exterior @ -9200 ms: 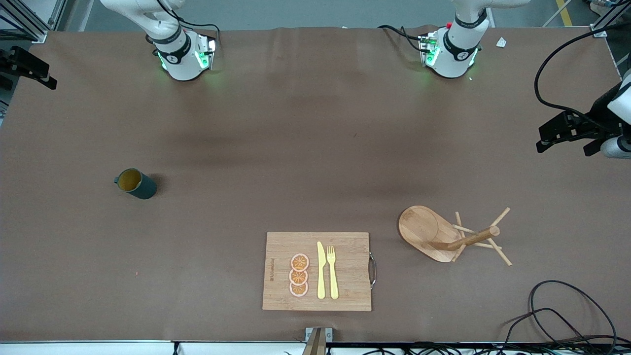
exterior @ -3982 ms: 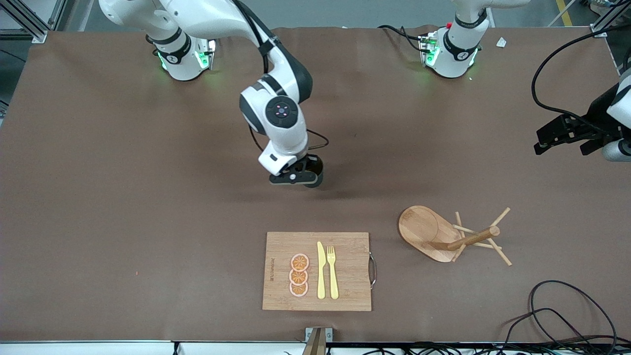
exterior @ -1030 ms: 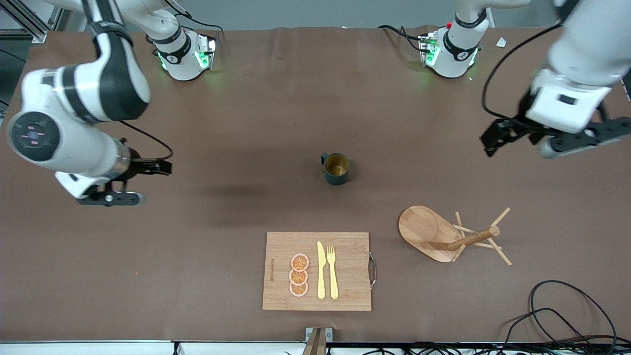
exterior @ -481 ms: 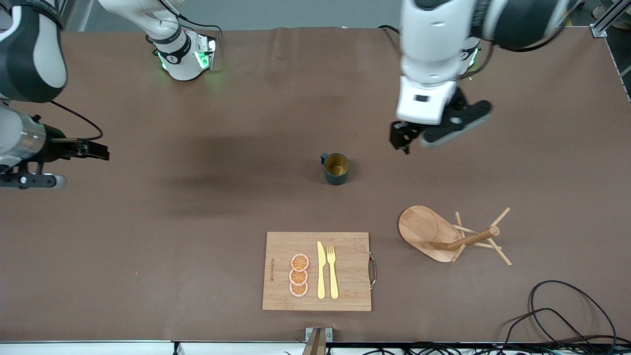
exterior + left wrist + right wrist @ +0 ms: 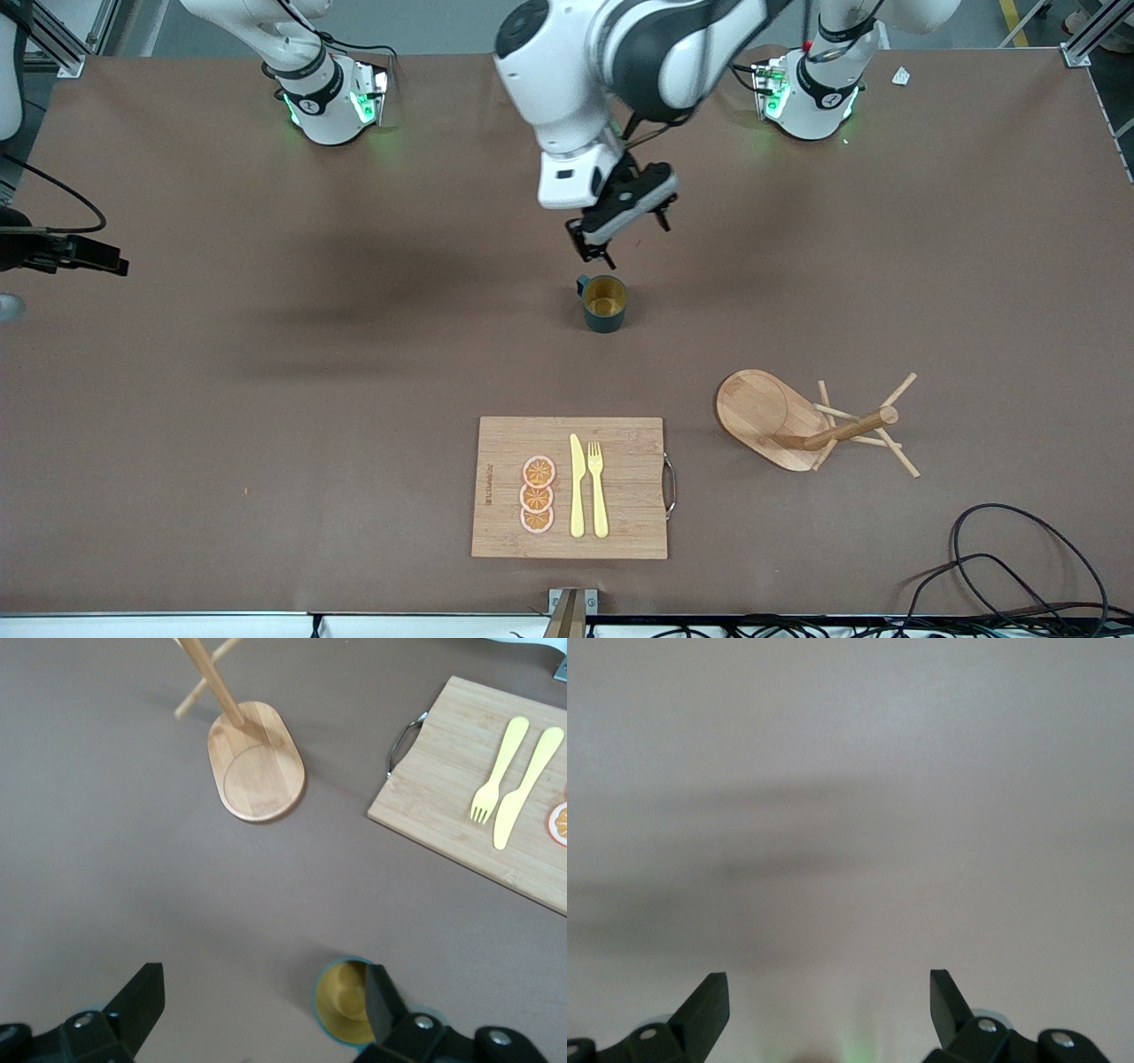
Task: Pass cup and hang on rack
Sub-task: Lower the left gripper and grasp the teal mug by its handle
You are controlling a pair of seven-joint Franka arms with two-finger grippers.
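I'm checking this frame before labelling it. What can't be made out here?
- Cup: in the left wrist view a finger of the left end effector covers one side, and no handle shows.
- Rack: the left wrist view's edge cuts off its post and pegs.
- Right end effector: the front view's edge cuts off most of it.
- Right wrist view: blurred, nothing identifiable under the fingers.
- Cutting board: its printed mark is too small to read.

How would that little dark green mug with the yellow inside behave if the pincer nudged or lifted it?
The small dark green mug with the yellow inside stands upright and looks squat, so a nudge would probably slide it, not tip it. Its inside looks empty, so it is likely light. The open left pincer is still well above it and off to one side; the smooth wall may slip unless gripped firmly.
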